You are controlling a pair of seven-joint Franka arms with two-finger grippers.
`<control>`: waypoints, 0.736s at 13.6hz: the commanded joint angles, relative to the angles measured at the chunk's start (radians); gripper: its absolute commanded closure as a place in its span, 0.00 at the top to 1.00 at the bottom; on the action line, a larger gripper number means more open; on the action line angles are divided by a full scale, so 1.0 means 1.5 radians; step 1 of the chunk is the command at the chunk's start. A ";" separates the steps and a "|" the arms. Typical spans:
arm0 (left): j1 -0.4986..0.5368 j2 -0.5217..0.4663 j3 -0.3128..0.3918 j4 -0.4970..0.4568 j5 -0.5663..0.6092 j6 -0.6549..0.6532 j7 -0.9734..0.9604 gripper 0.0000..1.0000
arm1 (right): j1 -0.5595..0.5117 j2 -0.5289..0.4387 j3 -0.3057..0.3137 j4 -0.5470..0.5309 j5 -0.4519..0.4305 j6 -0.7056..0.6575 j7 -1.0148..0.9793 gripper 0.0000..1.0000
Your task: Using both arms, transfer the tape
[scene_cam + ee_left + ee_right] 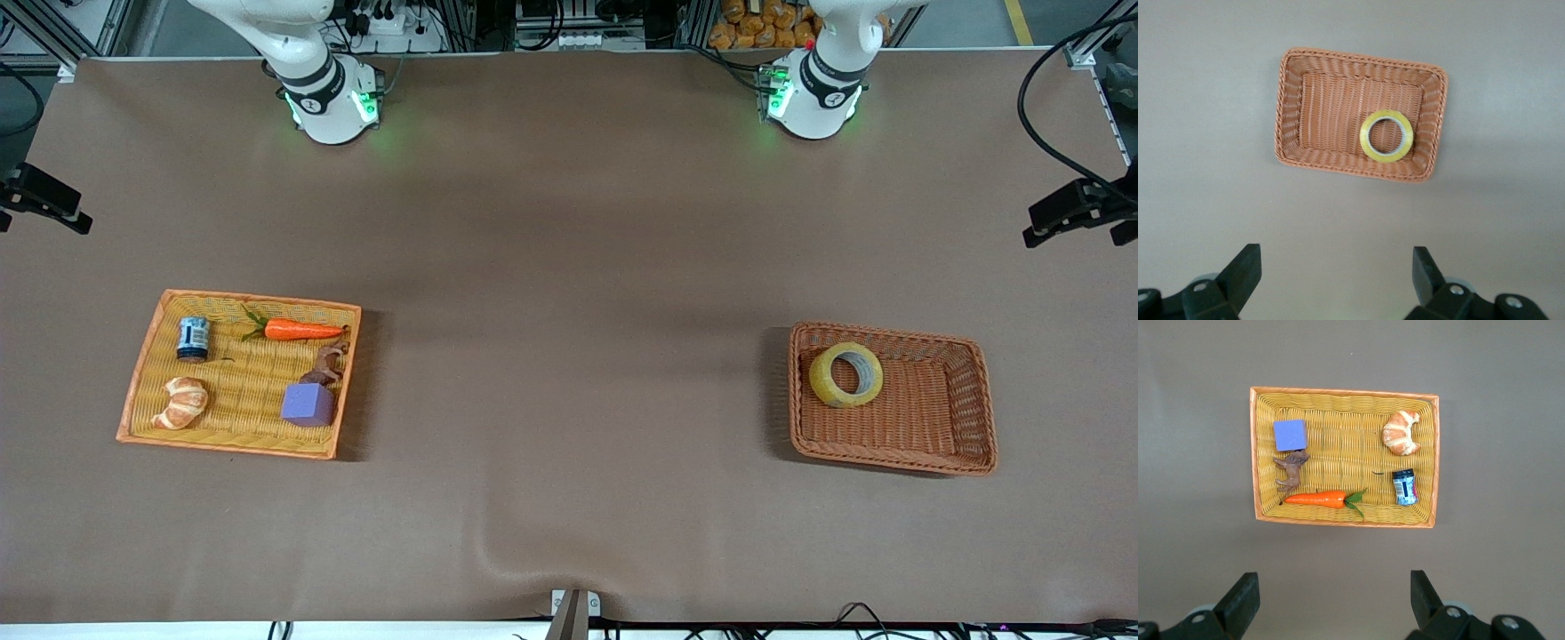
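Note:
The tape (845,374), a yellowish ring with a grey core, lies in the brown wicker basket (965,427) toward the left arm's end of the table, in the corner of it nearest the table's middle. In the left wrist view the tape (1386,135) rests in that basket (1331,100). My left gripper (1337,270) hangs high over bare table, open, with nothing between its fingers. My right gripper (1335,593) is likewise open and empty, high over bare table short of the yellow tray (1338,407). In the front view the arms' bases and both grippers' fingers show.
The yellow woven tray (142,373) toward the right arm's end holds a carrot (302,330), a small can (192,339), a croissant (181,403), a purple cube (308,405) and a brown animal figure (327,364). Brown table cloth lies between tray and basket.

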 commanded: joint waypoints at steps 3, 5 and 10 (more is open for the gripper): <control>-0.109 -0.060 0.116 -0.070 -0.032 -0.001 0.007 1.00 | -0.006 0.005 0.005 0.011 0.011 -0.009 -0.007 1.00; -0.116 -0.076 0.124 -0.088 -0.032 -0.001 0.002 1.00 | -0.007 0.005 0.005 0.011 0.011 -0.009 -0.007 1.00; -0.157 -0.061 0.155 -0.081 -0.018 -0.001 -0.001 1.00 | -0.008 0.005 0.005 0.011 0.011 -0.009 -0.007 1.00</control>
